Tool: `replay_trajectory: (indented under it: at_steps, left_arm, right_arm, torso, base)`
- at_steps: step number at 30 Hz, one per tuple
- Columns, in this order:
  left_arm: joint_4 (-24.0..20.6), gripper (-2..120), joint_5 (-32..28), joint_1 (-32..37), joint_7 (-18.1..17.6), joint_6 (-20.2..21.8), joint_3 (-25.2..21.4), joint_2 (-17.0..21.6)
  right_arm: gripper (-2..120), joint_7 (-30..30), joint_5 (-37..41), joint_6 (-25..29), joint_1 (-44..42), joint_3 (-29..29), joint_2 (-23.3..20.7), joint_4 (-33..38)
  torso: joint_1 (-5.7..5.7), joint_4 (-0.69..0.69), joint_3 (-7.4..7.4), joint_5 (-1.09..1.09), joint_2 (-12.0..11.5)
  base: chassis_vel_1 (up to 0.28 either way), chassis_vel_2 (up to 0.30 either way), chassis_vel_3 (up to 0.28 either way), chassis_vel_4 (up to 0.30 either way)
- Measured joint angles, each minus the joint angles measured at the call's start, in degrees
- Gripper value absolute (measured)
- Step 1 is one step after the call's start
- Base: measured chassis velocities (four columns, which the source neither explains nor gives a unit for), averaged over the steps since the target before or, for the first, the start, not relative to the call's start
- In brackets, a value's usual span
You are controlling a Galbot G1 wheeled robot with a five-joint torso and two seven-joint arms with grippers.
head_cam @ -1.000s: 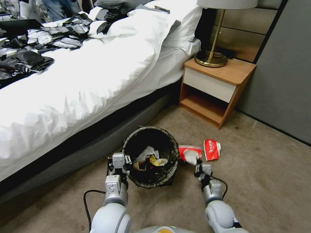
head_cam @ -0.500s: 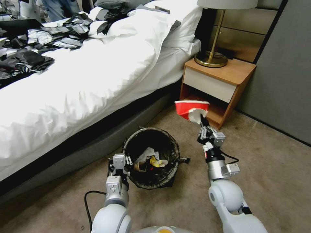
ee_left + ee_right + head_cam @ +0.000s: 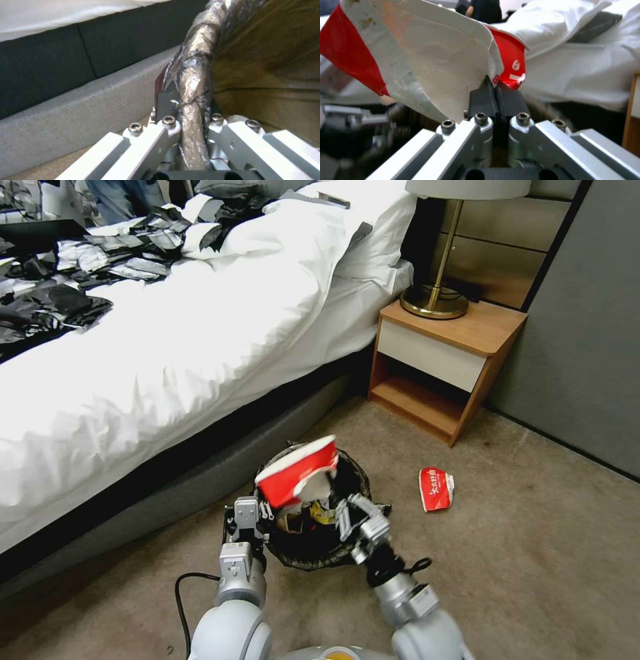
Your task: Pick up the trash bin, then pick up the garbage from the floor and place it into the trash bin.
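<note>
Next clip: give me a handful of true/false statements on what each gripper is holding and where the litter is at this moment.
1. The left gripper is shut on the rim of the trash bin. True.
2. The right gripper is open and holds nothing. False: it is shut on a red-and-white wrapper.
3. The held wrapper is above the bin's opening. True.
4. No litter is left on the carpet. False: a second red-and-white wrapper lies there, to the bin's right, in front of the nightstand.
5. The bin is empty inside. False: crumpled white tissue and a yellow wrapper show in it.
</note>
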Motion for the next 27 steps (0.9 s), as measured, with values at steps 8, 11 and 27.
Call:
replay_trajectory:
  at_steps: [8,11,27]
  left_arm:
    - [-0.2,0,0.0,-0.1,0.0,0.0,0.0,-0.1]
    - [-0.4,0,0.0,-0.1,0.0,0.0,0.0,-0.1]
    - [-0.8,0,0.0,0.0,0.0,0.0,0.1,0.1]
  right_arm:
    - [0,0.5,0.5,0.0,0.3,0.0,0.1,-2.7]
    - [0,0.6,0.7,-0.1,0.3,0.3,0.1,-3.7]
    - [35,0.9,0.0,-1.3,-0.1,0.8,0.0,-5.0]
  torso:
    - [0.0,-0.01,0.0,0.09,0.0]
    - [0.0,-0.02,0.0,0.17,0.0]
    - [0.0,-0.02,0.0,0.18,0.0]
  base:
    - [0.0,0.0,0.0,0.0]
    - [0.0,0.0,0.0,0.0]
    - [0.0,0.0,0.0,0.0]
